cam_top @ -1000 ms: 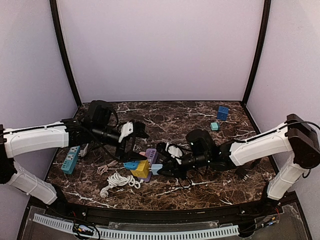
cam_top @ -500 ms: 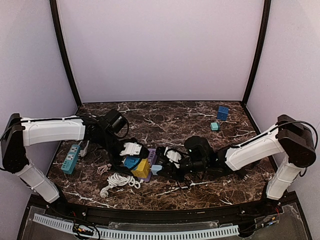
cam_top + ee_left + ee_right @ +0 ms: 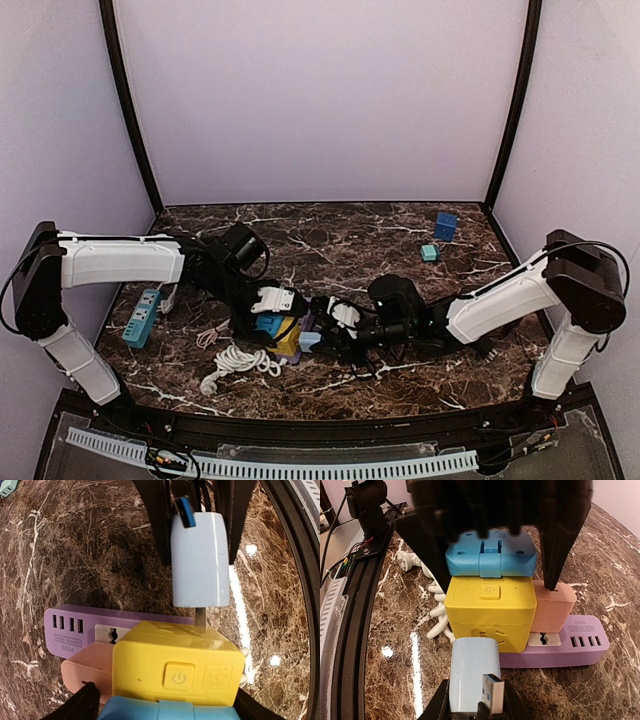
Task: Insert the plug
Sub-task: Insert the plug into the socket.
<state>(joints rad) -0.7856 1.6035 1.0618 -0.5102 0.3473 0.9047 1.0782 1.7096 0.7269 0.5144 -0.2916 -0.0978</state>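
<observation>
One bare metal prong [image 3: 200,619] shows between the pale blue charger plug [image 3: 200,560] and the yellow cube socket [image 3: 175,675], so the plug looks only part-way in, and the push that remains is where things could go wrong. If the right gripper [image 3: 475,700] drives at a slight angle, the prong may bind or bend. A hard shove could also slide the whole stack across the marble table [image 3: 380,235], since the cube sits plugged into the purple power strip [image 3: 570,645] beside a pink adapter [image 3: 552,612], with a blue adapter [image 3: 490,555] on its far side. The left gripper [image 3: 167,705] stands wide open astride that blue adapter – one finger just beside it, the other down by the pink adapter – and whether it touches either one I cannot tell. If it does not brace the stack, the stack has nothing to push against. The right gripper is clamped narrow on the plug's body, its fingers [image 3: 440,705] on the two flat sides and a USB connector [image 3: 490,692] jutting from the plug's rear end between them. The plug lies in line with the gripper, with its front at the near face of the cube, low over the strip. A white coiled cable [image 3: 437,615] lies just beside the cube and might snag.
</observation>
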